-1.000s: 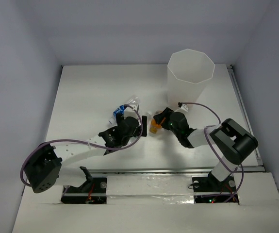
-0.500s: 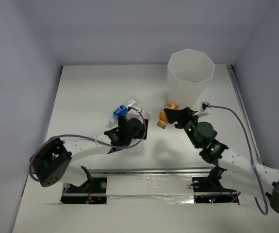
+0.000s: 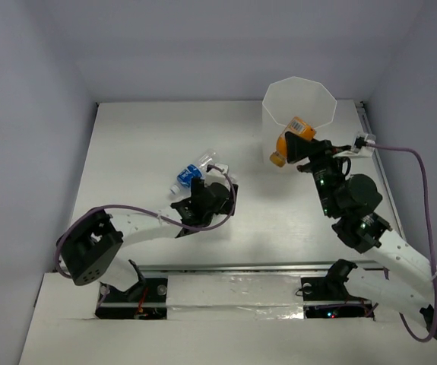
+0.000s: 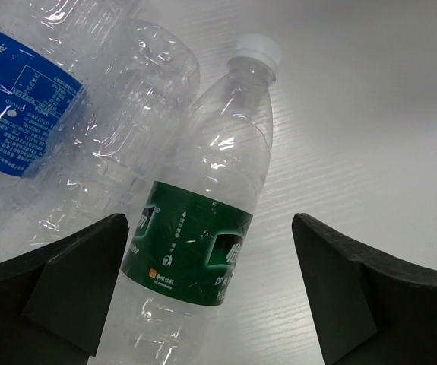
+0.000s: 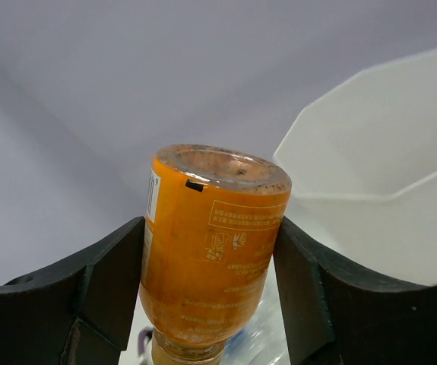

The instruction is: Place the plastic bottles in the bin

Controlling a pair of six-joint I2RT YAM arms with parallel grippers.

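On the white table (image 3: 142,144), a clear blue-labelled bottle (image 4: 20,106) is seen lying against a clear green-labelled bottle (image 4: 195,243) with a white cap, crowding the left finger's side. The left gripper (image 4: 210,255) is set wide open astride the green-labelled one, with nothing grasped. An orange bottle (image 5: 214,255), tilted with its flat base uppermost, is clamped between the fingers of the right gripper (image 5: 209,228) at the near-left rim of the translucent white bin (image 3: 318,97).

- The right end effector (image 3: 300,144) lifted the orange bottle (image 5: 210,251) off the surface (image 3: 142,144) up to the bin (image 3: 309,99) rim.
- The left end effector (image 3: 220,182) edged to the right.
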